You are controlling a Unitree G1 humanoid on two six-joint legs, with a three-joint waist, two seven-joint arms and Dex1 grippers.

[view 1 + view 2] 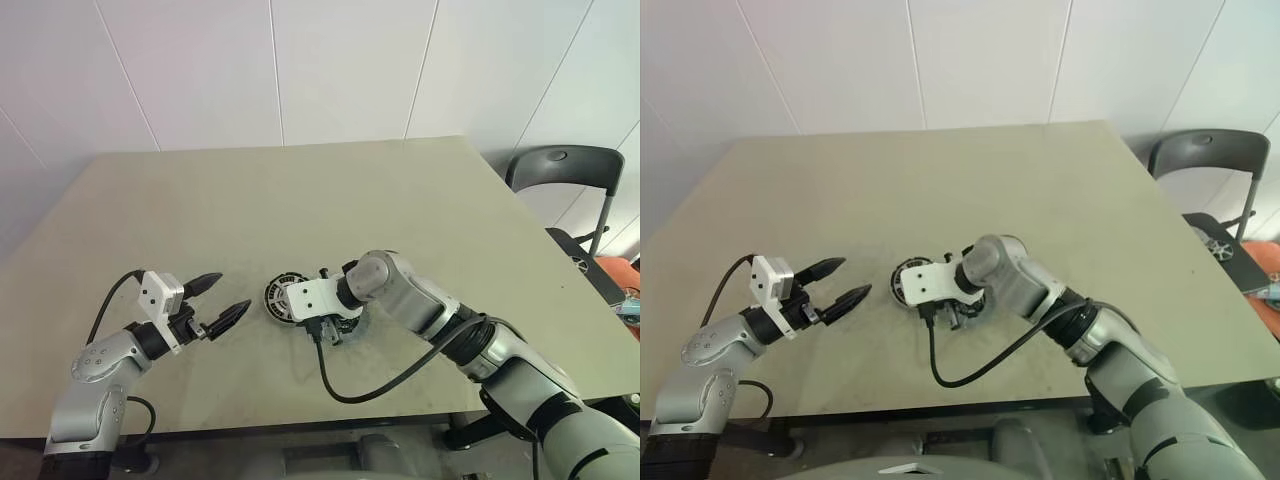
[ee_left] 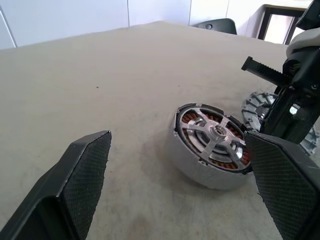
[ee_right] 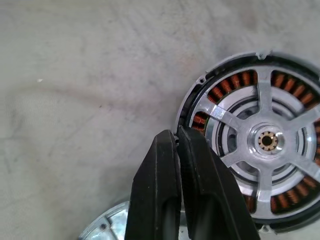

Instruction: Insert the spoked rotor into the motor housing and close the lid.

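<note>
The motor housing lies on the table just right of my left gripper. Its copper-red windings show around the rim. The silver spoked rotor sits inside it, spokes facing up. My left gripper stands wide open and level, and its fingers frame the housing from a short way off. My right gripper points down from the right, shut with nothing between its fingers, its tips at the housing's rim. A second silvery disc, which I take for the lid, lies flat beside the housing, partly under the right gripper.
The beige table stretches far behind the parts. A black cable loops from the right wrist toward the table's near edge. A dark chair stands off the far right corner.
</note>
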